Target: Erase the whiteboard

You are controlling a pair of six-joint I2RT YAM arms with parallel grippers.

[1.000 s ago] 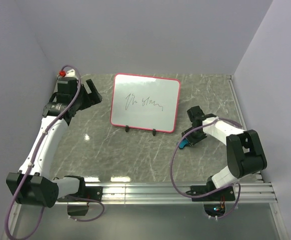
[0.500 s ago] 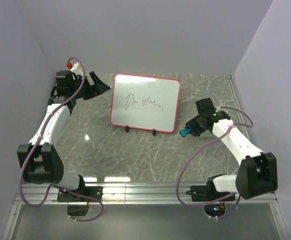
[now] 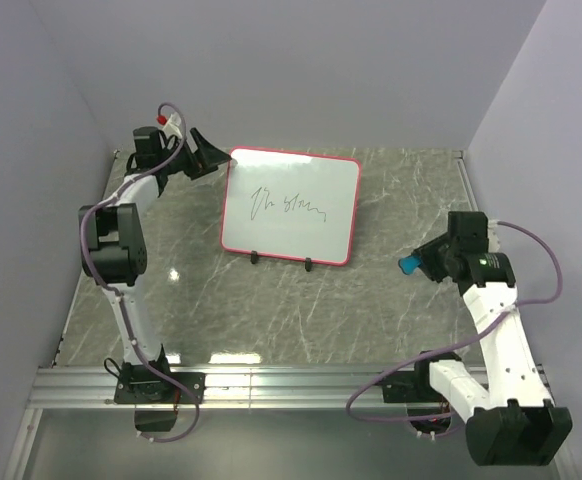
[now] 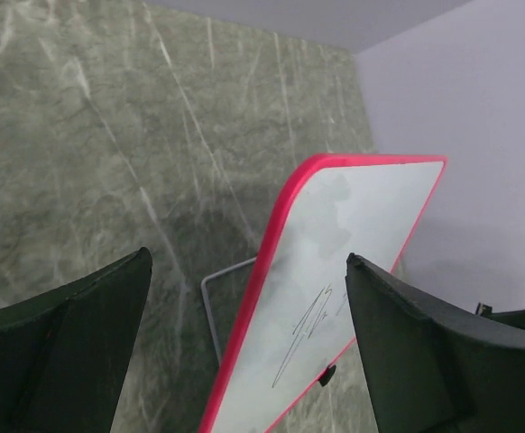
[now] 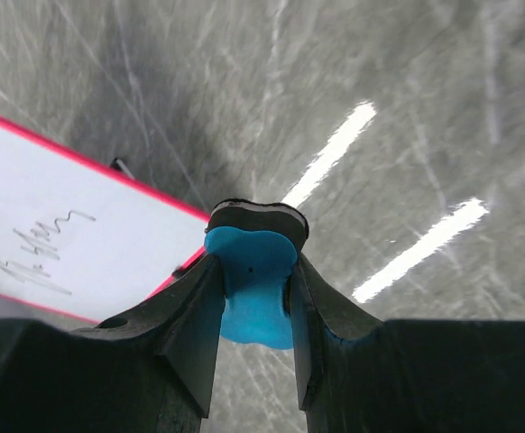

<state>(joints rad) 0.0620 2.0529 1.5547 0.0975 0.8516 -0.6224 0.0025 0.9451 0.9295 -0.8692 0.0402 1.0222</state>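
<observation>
Splayed left claw [image 3: 213, 155] at corner of whiteboard [image 3: 291, 230]

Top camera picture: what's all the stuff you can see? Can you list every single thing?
whiteboard: one, white with a pink-red rim, standing at the back middle of the table
scribble: one, black, on the whiteboard
clip feet: two, black, on the whiteboard's near edge
eraser: one, blue, pinched in the right gripper
table: one, grey-green marble, under everything
rail: one, silver, along the table's near edge
left gripper: one, black, open, at the whiteboard's far left corner
right gripper: one, black, shut on the eraser, right of the whiteboard
</observation>
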